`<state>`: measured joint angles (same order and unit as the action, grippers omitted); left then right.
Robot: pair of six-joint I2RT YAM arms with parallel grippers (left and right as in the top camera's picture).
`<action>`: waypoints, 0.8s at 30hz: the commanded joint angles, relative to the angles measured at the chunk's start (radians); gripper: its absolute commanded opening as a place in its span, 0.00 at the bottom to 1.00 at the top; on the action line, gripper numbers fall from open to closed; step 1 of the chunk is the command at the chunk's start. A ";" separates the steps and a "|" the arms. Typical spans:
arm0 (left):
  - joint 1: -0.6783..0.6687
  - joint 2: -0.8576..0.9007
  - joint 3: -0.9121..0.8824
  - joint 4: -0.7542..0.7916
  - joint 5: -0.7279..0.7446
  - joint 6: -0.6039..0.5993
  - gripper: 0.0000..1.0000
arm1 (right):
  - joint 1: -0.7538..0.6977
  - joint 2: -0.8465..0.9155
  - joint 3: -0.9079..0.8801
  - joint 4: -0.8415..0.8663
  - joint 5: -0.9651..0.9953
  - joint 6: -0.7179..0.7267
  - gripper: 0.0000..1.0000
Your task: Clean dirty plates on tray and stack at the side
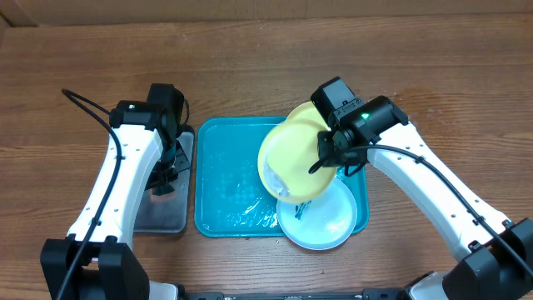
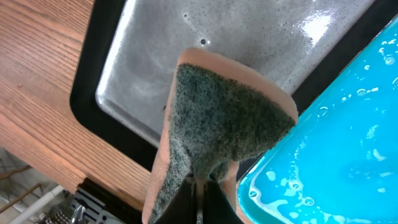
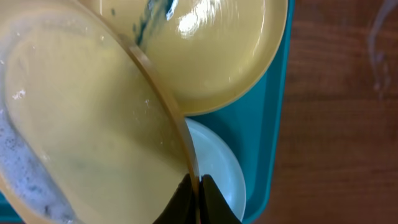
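Cleaning appears to be at the first plate. The right end effector (image 3: 198,182) is clamped on the rim of a sudsy yellow-green plate (image 1: 287,162), tilted above the right of the teal tray (image 1: 221,196). A second, dark-smeared yellow-green plate (image 3: 211,56) (far) and a pale plate (image 1: 321,221) (near) lie beneath it in the tray. The left end effector (image 2: 199,190) grips a sponge (image 2: 224,118) over the grey metal tray (image 2: 155,56), left. No plate is stacked on the counter (image 1: 250,67) yet.
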<state>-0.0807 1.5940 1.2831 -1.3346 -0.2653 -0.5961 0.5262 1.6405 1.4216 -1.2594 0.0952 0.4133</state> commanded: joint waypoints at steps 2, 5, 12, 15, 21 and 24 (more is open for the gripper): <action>0.002 -0.015 -0.003 0.004 0.011 0.022 0.04 | 0.004 -0.024 0.024 -0.067 -0.185 0.033 0.04; 0.002 -0.015 -0.003 0.003 0.023 0.036 0.04 | 0.004 -0.024 0.007 -0.135 -0.371 0.032 0.04; 0.003 -0.015 -0.003 0.003 0.024 0.036 0.04 | 0.008 -0.024 -0.062 -0.090 -0.562 -0.026 0.04; 0.003 -0.015 -0.003 0.003 0.026 0.036 0.04 | 0.008 -0.024 -0.102 0.037 -0.654 -0.084 0.04; 0.003 -0.015 -0.003 0.005 0.030 0.036 0.04 | 0.008 -0.023 -0.195 0.324 -0.725 -0.065 0.04; 0.003 -0.015 -0.003 0.005 0.030 0.036 0.04 | 0.004 -0.023 -0.216 0.407 -0.676 -0.041 0.04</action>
<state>-0.0807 1.5940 1.2831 -1.3331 -0.2424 -0.5724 0.5308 1.6390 1.2243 -0.8948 -0.5720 0.3588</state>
